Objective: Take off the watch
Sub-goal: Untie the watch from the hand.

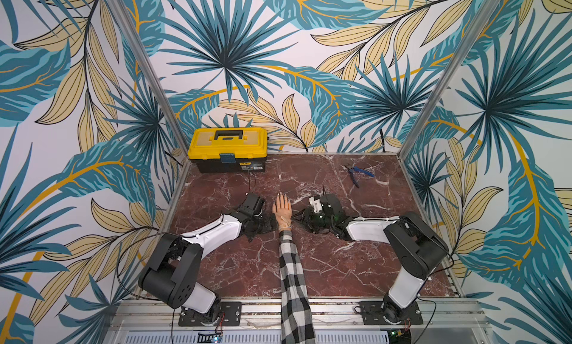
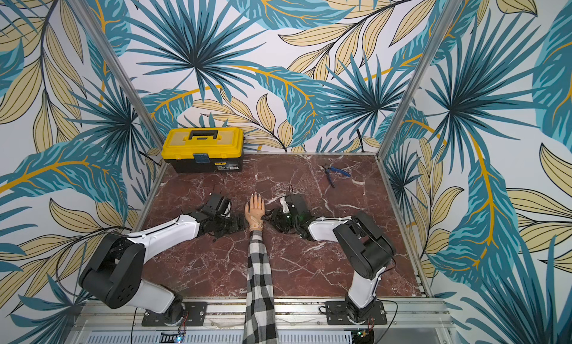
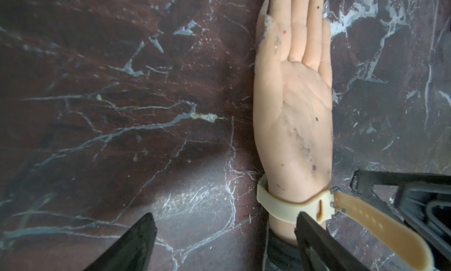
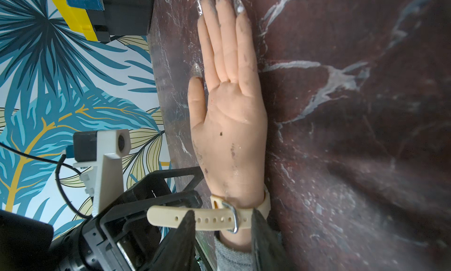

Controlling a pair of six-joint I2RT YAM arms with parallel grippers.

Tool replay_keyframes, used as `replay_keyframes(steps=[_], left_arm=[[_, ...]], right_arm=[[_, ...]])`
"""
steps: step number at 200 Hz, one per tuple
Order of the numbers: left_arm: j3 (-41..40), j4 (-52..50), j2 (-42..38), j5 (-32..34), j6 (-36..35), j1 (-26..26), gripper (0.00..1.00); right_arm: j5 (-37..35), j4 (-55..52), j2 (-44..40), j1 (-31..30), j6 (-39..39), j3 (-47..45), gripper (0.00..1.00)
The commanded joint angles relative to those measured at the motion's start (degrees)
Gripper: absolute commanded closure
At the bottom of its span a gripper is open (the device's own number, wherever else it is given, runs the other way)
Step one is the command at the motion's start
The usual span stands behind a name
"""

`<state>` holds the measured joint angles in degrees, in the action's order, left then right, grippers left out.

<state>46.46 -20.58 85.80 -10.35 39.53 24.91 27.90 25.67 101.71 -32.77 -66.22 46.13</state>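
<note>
Left claw gapes low; right claw straddles the watch

Beige watch, yellow toolbox, checked sleeve

A table with a dark red top — like stone, with thin white lines — is seen in both top views. A yellow toolbox with a black bottom is set at the far left corner, its lid shut. Blue-handled pliers are laid near the far right corner, well apart from the toolbox. In the middle a doll hand is laid flat, palm up, fingers pointed to the far wall — its checked sleeve is stretched back past the near edge.
</note>
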Motion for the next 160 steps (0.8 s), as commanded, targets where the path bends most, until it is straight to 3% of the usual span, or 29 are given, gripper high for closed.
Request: replay_keyframes(steps=[1,160], left_arm=[[-1.2,1.9,-1.8,-0.6,0.6,-0.3,0.06],[-2.2,2.4,-1.8,0.1,1.0,-0.2,0.04]], right_arm=[[-0.4,1.2,0.9,-0.4,-0.7,-1.0,0.61],[1.4,12.4,3.7,-4.0,-9.1,-1.5,0.63]])
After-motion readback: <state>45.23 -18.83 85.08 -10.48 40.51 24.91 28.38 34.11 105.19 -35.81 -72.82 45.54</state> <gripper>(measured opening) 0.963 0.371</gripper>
